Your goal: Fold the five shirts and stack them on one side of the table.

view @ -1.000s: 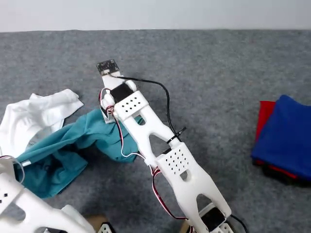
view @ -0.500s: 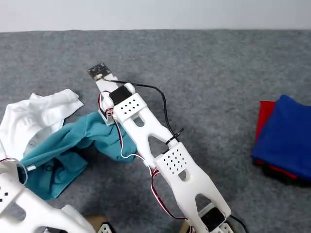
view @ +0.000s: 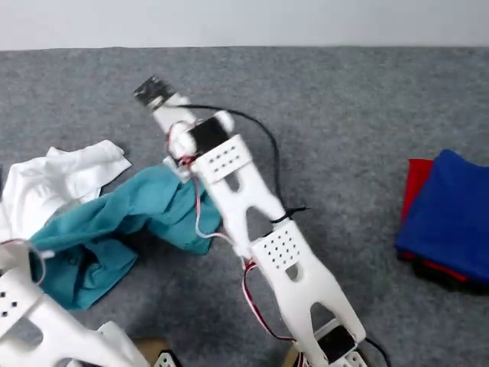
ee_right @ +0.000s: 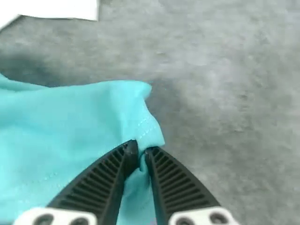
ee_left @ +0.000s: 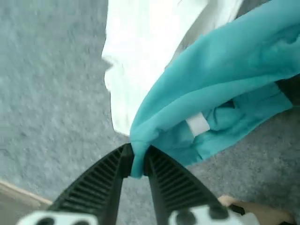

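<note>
2 white robot arms work over a grey carpeted surface (view: 328, 107). A teal shirt (view: 130, 210) hangs slack between them, bunched and creased, with part of it resting on the surface.

The left end effector (ee_left: 136, 161) is pinched narrow on a folded edge of the teal shirt, with cloth squeezed between its 2 ribbed black fingers. A sewn-in label shows just beyond its tips. The right end effector (ee_right: 140, 157) is likewise clamped on a stitched hem corner at the shirt's other end.

A crumpled white shirt (view: 53, 183) lies just past the left end effector, partly under the teal cloth. Well apart from the right end effector, off to its side, a folded blue shirt (view: 447, 214) sits on top of a folded red shirt (view: 416, 183). A darker layer may lie beneath them, but it is hard to tell.

The teal shirt looks light, soft and floppy. It will likely sag and wrinkle unless it is held taut. The hem corners and shoulder seams seem the best places to take hold, as doubled cloth there is less likely to slip out.
</note>
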